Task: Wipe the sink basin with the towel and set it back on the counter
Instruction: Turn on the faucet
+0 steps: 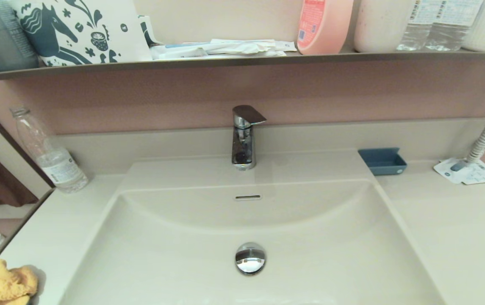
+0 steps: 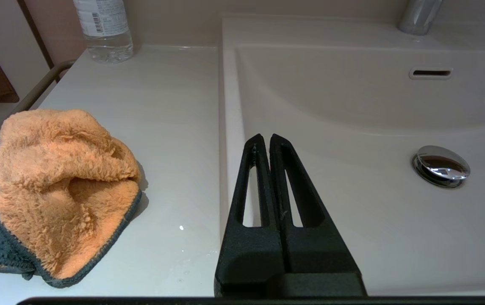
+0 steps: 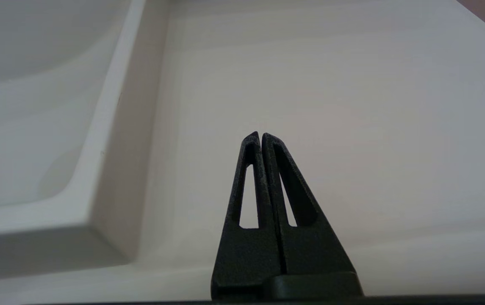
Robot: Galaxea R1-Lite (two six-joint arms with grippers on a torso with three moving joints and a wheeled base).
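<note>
Matte black tapered tool (image 2: 266, 142) fingers with slots

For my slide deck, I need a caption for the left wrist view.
Shut left gripper poised over the sink basin edge, the towel bunched on the counter beside it.

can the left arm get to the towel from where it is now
Probably yes. The towel lies bunched on the counter left of the sink basin, with only bare counter between it and the left pincer. The pincer is shut, so it would need to open first.
</note>
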